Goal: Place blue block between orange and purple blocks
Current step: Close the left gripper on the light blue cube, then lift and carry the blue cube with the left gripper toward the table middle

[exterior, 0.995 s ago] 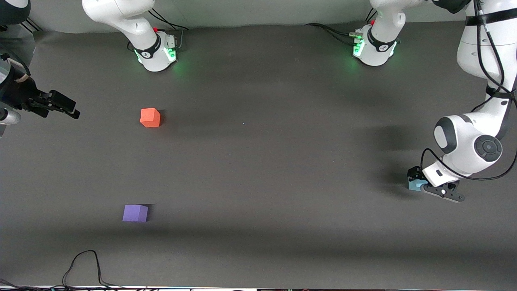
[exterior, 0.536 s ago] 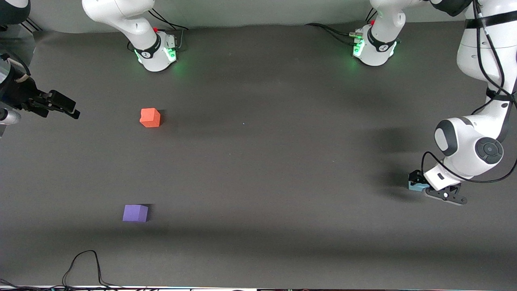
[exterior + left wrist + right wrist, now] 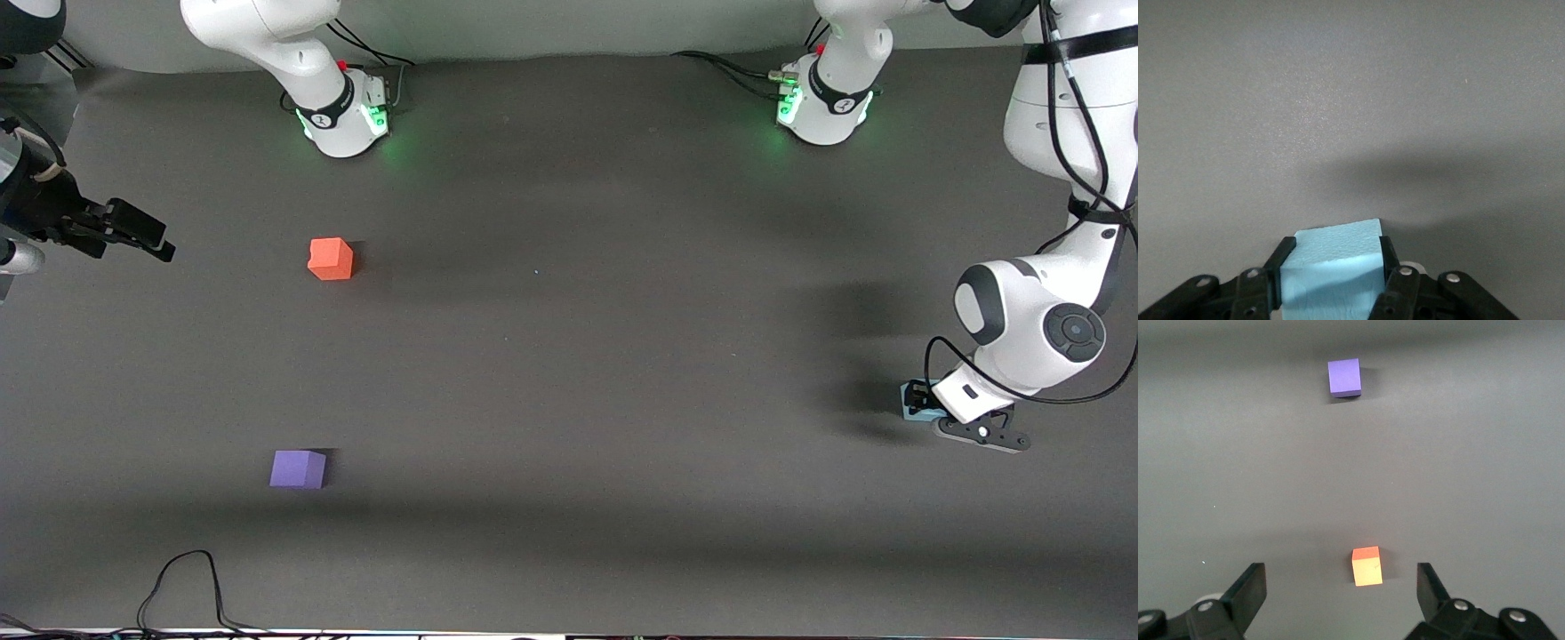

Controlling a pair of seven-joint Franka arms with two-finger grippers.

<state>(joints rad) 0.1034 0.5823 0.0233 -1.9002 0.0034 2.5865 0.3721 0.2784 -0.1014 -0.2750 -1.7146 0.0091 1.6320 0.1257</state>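
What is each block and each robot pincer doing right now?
blue block: clamped between the left pincer's fingers, at the left arm's end of the table.
left pincer: shut on the blue block, low by the table.
right pincer: open, holding nothing, waiting at the right arm's end.
orange block: resting on the table, untouched.
purple block: resting on the table, untouched, nearer the front camera than the orange block.

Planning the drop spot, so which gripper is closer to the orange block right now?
Right. The right gripper waits open at its arm's end of the table, with the orange block nearby. The left gripper, shut on the blue block, is at the left arm's end.
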